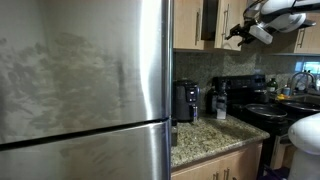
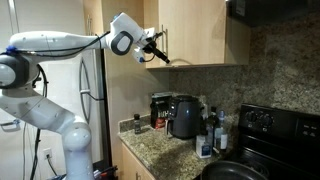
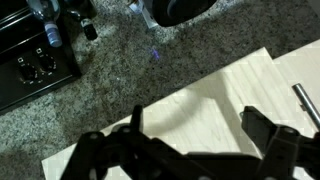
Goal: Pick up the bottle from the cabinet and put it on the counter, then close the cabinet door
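Observation:
My gripper [image 3: 198, 128] is open with nothing between its dark fingers [image 3: 262, 128]. It hangs right at the light wooden cabinet door [image 3: 215, 95], whose metal handle [image 3: 304, 102] shows at the right. In an exterior view the gripper [image 2: 158, 53] is at the lower left corner of the cabinet door [image 2: 195, 35]. The cabinet [image 1: 188, 22] interior is hidden. A small whitish bottle with a bluish part [image 2: 205, 146] stands on the speckled counter [image 2: 160, 152] beside the stove, and shows in the wrist view too, bottle [image 3: 50, 34]. The gripper [image 1: 238, 35] is high above the counter [image 1: 205, 138].
A black air fryer [image 2: 183, 116] and other small bottles stand at the back of the counter. The black stove [image 2: 262, 135] is on one side, with pots [image 1: 262, 108] on it. A large stainless fridge [image 1: 85, 90] fills the near side. The white arm [image 2: 60, 45] reaches across.

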You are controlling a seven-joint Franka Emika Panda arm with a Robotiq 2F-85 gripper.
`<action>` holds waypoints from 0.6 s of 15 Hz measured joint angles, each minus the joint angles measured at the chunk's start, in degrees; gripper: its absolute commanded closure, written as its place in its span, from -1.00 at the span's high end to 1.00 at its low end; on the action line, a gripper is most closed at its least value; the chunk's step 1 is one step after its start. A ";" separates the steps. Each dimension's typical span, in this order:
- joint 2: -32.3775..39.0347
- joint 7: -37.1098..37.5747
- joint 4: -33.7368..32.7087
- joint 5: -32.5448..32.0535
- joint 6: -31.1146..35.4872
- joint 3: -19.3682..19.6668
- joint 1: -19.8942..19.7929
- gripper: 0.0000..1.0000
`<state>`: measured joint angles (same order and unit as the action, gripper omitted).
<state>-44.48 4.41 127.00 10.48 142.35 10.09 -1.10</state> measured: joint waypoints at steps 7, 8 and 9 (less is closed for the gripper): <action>1.00 -0.70 -2.33 0.08 -2.83 -0.40 0.18 1.00; 2.39 -0.54 -4.06 0.26 -3.86 -0.69 0.53 1.00; 4.20 -0.17 -6.33 0.50 -4.85 -0.99 1.06 1.00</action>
<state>-40.28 4.24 120.67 10.97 137.50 9.09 -0.05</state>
